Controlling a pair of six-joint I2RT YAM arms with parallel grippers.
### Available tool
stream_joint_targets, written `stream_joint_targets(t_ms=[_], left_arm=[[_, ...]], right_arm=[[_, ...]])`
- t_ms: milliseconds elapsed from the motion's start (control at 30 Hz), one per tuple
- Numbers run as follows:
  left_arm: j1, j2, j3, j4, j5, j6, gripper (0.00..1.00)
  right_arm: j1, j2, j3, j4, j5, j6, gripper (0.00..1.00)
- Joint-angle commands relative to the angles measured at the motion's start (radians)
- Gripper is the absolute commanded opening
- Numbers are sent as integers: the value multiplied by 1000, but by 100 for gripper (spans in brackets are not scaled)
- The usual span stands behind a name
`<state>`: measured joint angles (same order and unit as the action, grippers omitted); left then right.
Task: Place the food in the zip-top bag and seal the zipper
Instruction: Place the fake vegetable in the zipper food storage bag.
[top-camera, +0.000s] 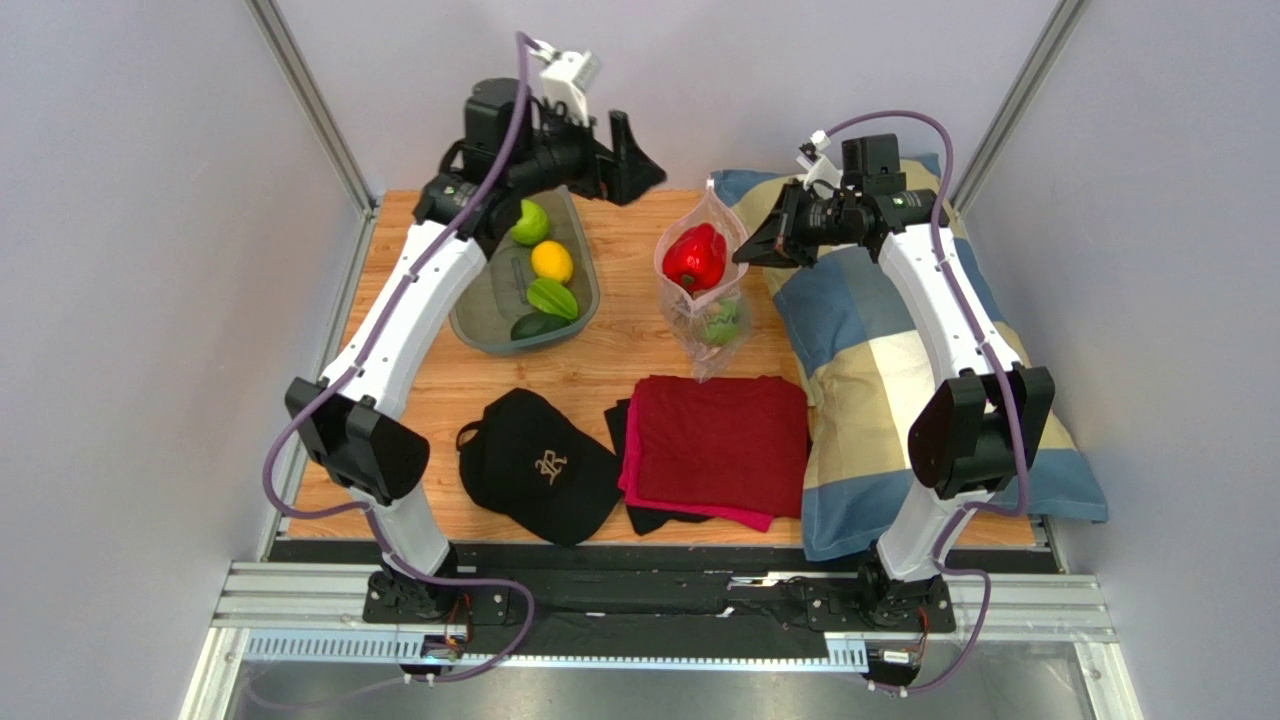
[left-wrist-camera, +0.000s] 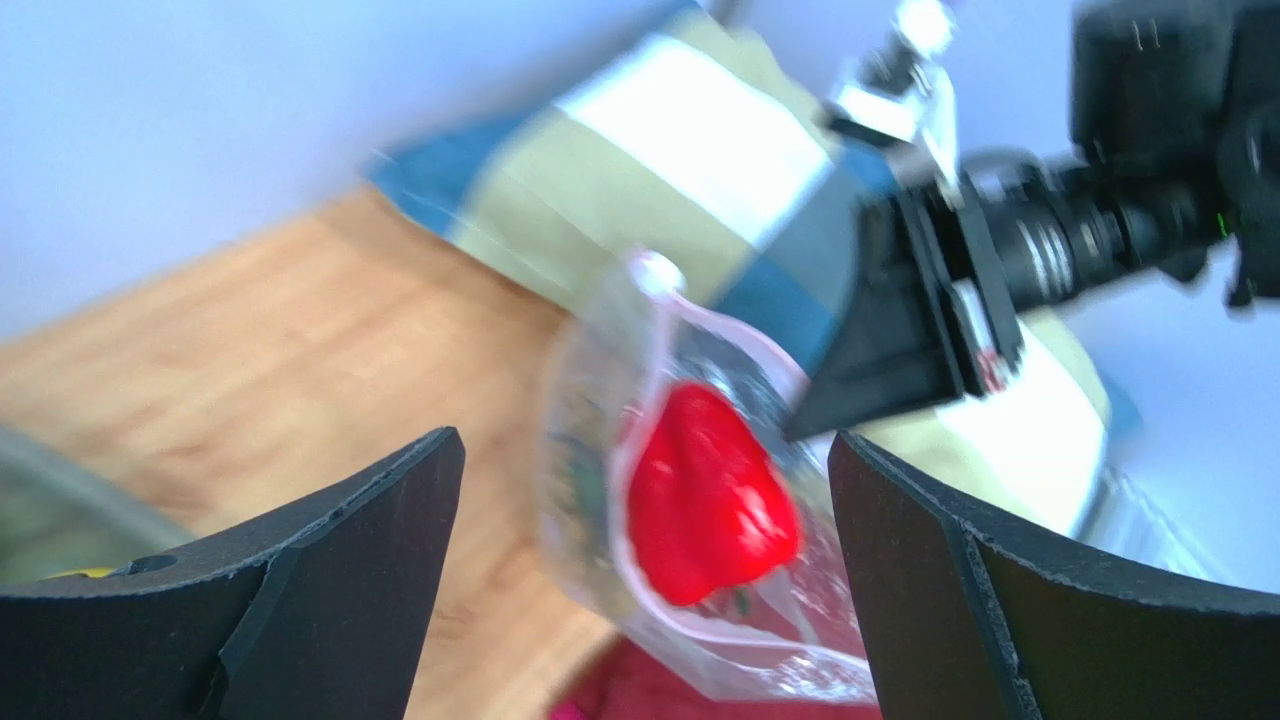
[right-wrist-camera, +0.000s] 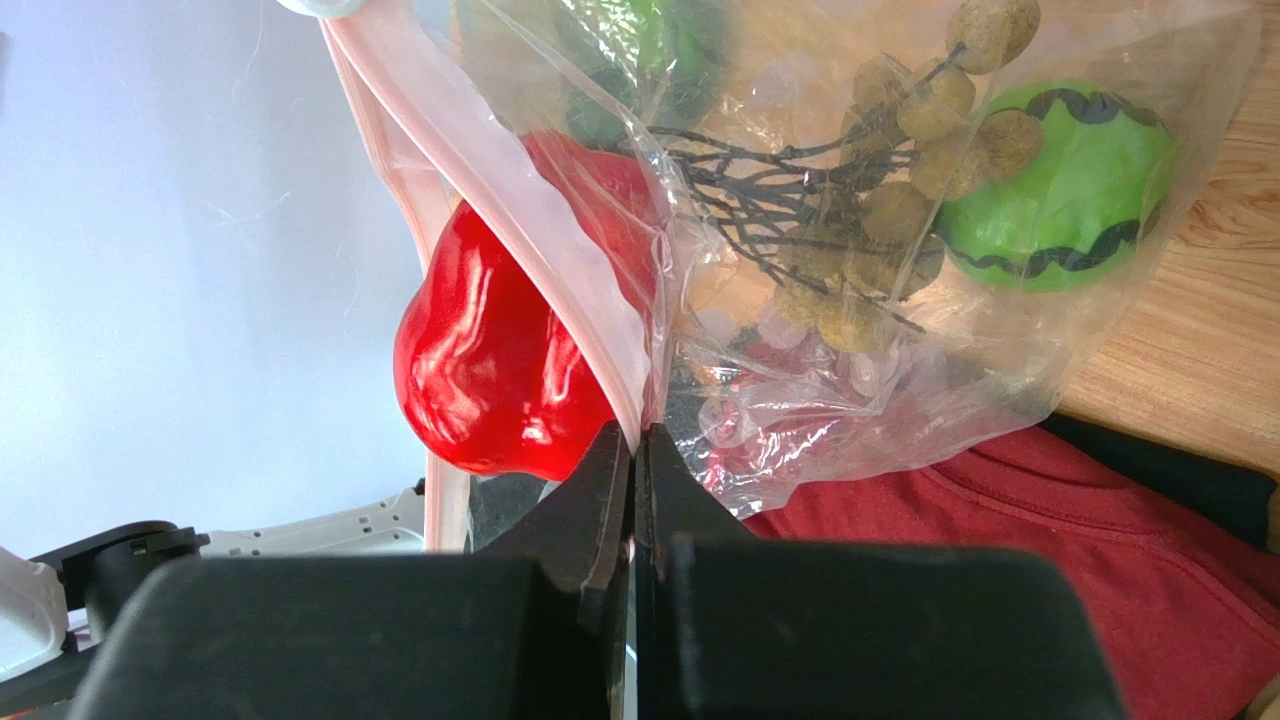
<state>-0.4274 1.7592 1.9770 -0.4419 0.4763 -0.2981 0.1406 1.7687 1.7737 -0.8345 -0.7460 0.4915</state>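
**Right gripper (right-wrist-camera: 634, 435) pins the bag mouth; left gripper (top-camera: 639, 165) free above the tray**

Pressed together on the zipper (right-wrist-camera: 519, 225), the right arm's fingers hold the zip-top bag (top-camera: 684, 308) up by its mouth. The bag's long axis runs from the far side of the worktop (top-camera: 601, 368) toward the near side, mouth at the far end. The red pepper (top-camera: 693, 258) sits in that mouth, with a longan bunch (right-wrist-camera: 887, 225) deeper in. The left gripper is spread wide and holds nothing, and it faces the mouth from the bag's left. A green apple (top-camera: 528, 225), lemon (top-camera: 552, 261) and star fruit (top-camera: 552, 297) lie in the tray (top-camera: 473, 323) just below it. The left arm is therefore the nearer one for fetching them, and each piece would travel rightward to the mouth.
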Motion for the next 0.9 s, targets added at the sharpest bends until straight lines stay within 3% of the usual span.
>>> stream_joint_targets(t_ms=[0,100,233,367,433,600,867], left_arm=[[33,-31,2,34,-266,26,99],[67,52,57,-66,-445,44,99],[92,135,100,-130,-441,30,97],[101,187,57,-89,-539,49,98],[124,219,66,-87,-617,53,99],[197,358,147,-90,-646,1,99],[231,496,205,15,-693,114,99]], right_arm=[[-7,-26,55,11,-12,-11,0],[-4,-15,122,-56,11,-63,0],[-3,-2,179,-164,129,-154,0],[-3,6,188,-230,211,-221,0],[-4,3,197,-242,214,-243,0],[-1,3,211,-262,221,-271,0],[-1,-17,221,-281,106,-287,0]])
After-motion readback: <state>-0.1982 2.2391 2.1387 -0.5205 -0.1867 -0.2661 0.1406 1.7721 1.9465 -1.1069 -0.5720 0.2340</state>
